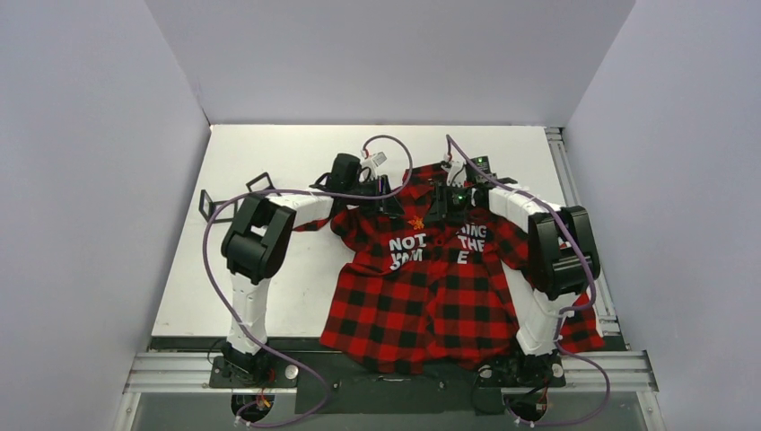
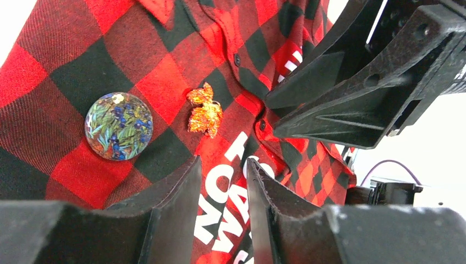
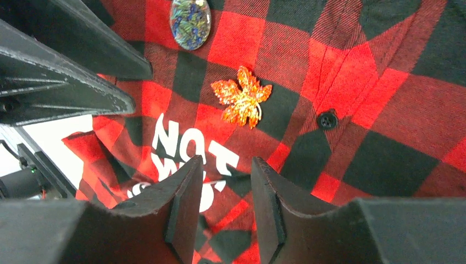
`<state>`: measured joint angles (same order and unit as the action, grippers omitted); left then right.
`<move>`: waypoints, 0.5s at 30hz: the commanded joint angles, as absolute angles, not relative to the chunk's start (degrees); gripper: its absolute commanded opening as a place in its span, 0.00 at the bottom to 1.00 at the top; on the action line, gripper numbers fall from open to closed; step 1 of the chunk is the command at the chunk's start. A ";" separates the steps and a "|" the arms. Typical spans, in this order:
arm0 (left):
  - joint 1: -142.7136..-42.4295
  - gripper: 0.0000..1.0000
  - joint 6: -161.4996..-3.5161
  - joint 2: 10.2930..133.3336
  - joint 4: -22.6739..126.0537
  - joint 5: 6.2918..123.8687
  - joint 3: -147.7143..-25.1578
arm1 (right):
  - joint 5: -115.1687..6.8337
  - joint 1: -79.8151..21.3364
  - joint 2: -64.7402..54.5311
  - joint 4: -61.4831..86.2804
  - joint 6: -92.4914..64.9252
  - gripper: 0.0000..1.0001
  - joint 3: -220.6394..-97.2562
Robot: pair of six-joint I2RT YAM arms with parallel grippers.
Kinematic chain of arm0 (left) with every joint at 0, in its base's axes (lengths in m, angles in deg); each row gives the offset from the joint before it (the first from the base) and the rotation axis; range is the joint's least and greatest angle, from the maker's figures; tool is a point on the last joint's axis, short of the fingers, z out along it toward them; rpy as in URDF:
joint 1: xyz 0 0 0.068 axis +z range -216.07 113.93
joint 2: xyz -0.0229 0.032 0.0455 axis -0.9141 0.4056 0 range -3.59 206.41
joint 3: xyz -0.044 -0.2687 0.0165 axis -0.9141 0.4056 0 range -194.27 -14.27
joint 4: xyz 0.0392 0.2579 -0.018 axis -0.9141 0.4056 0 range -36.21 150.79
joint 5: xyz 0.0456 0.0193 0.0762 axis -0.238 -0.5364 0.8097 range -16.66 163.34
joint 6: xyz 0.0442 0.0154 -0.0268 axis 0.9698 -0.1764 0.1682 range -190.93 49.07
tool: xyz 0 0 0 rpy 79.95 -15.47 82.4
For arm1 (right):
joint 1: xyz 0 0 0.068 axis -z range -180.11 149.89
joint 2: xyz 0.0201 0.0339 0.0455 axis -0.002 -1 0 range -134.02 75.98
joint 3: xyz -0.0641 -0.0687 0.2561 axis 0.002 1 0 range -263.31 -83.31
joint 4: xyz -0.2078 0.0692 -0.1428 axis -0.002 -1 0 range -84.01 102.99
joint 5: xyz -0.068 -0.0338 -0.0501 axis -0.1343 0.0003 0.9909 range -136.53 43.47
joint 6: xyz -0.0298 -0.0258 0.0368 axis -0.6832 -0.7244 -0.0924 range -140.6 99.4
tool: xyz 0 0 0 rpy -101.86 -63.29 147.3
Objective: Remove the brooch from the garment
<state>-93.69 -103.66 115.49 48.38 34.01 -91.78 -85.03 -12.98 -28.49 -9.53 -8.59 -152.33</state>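
Garment (image 1: 431, 296): red/black check shirt, spread flat on white table (image 1: 287, 162); fills centre to lower centre of top view, collar toward upper edge.
Brooch (image 3: 242, 96): orange-gold, leaf-shaped, glittery; pinned on chest just above white "NOT" lettering (image 3: 189, 151), left of a dark button (image 3: 328, 119); upper centre of R wrist frame. In top view a small orange speck at mid-frame, betw. the two grippers.
Round badge (image 2: 118, 125): floral print, glossy; left-centre of L wrist frame, near brooch, not touching it.
L gripper (image 2: 223, 168): jaws parted, nothing betw. them; lower centre of own frame, over lettering, brooch just above the gap. Contact w/ cloth: can't tell.
R gripper (image 3: 226, 165): jaws parted, empty; lower centre of own frame, brooch above the gap, apart from fingertips. Also seen upper right of L wrist frame, close over the placket.
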 commanded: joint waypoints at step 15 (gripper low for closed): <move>-96.21 0.37 -113.45 124.71 39.14 33.41 -95.72 | -84.08 -13.95 -35.19 2.08 -2.47 0.29 -149.55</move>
<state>-95.31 -111.99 123.17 43.20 33.84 -92.77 -84.66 -13.76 -34.43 -0.42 -1.92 -149.70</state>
